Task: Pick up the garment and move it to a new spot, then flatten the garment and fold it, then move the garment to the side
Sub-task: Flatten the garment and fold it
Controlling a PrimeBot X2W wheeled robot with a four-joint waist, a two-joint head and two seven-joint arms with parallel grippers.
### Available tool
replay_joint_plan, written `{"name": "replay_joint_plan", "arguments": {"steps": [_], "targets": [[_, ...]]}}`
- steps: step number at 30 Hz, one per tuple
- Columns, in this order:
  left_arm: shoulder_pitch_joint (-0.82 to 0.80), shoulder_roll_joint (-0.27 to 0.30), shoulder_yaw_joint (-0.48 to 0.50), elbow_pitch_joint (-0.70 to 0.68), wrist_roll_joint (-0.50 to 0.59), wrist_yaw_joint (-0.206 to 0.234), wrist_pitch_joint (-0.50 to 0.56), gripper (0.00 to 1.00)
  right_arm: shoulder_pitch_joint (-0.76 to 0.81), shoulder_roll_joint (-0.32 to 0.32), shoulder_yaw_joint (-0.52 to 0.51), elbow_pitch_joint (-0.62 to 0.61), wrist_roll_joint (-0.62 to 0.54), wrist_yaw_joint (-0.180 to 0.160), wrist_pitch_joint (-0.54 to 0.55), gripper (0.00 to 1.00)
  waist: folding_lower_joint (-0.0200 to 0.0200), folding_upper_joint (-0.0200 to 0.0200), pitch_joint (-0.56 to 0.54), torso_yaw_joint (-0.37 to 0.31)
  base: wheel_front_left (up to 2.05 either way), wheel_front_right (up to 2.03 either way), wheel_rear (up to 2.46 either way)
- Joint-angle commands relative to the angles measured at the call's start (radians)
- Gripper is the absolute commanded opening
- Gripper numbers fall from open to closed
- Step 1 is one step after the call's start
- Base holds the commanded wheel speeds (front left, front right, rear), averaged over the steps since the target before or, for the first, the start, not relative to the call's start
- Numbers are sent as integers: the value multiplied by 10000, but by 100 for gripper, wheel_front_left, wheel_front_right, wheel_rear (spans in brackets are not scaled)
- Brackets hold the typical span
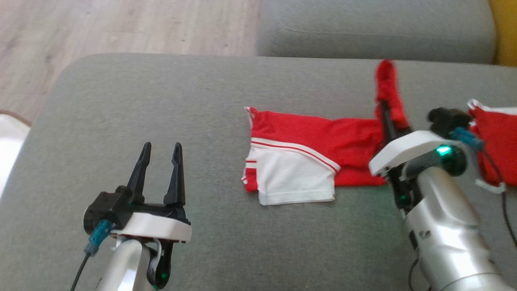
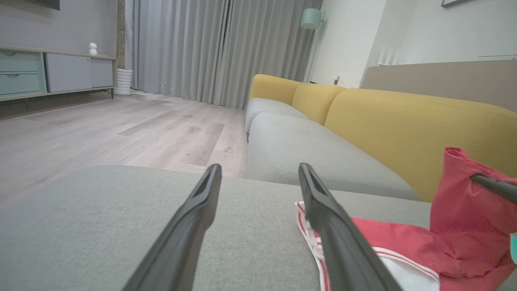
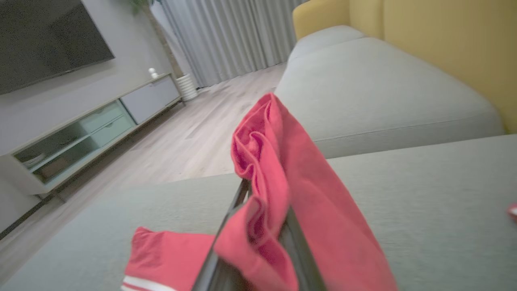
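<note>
The red-and-white garment (image 1: 307,157) lies partly flat on the grey cushion (image 1: 161,101), its right end pulled up in a bunch. The right gripper (image 1: 385,109) is clamped on that raised end. The left gripper (image 1: 161,147) hovers left of the garment, fingers apart.

A home living room: a sofa (image 2: 404,129) with grey seat cushions and yellow back, long grey curtains (image 2: 194,48), a television (image 3: 44,36) on the wall above a low cabinet (image 3: 93,129), pale wooden floor (image 2: 121,129), and a lamp (image 2: 312,18).
</note>
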State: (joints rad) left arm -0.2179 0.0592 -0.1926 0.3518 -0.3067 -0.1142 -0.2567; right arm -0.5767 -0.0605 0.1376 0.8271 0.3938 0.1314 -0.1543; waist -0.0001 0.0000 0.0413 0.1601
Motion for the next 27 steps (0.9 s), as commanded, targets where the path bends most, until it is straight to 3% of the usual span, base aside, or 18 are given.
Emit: {"name": "replay_joint_plan", "arguments": {"steps": [1, 11, 27], "targets": [[-251, 141, 316, -322, 92, 18, -49, 100, -209, 99, 298, -378, 103, -7, 3, 0, 1, 0, -100, 223, 0, 0, 0], [-320, 135, -1, -317, 29, 19, 37, 100, -261, 101, 2941, -127, 2554, -7, -162, 0, 1, 0, 177, 1301, 0, 0, 0], [-769, -15, -518, -28, -311, 70, -10, 100, -940, 102, 5038, 1557, 4278, -7, -986, 0, 1, 0, 872, 2271, 0, 0, 0]]}}
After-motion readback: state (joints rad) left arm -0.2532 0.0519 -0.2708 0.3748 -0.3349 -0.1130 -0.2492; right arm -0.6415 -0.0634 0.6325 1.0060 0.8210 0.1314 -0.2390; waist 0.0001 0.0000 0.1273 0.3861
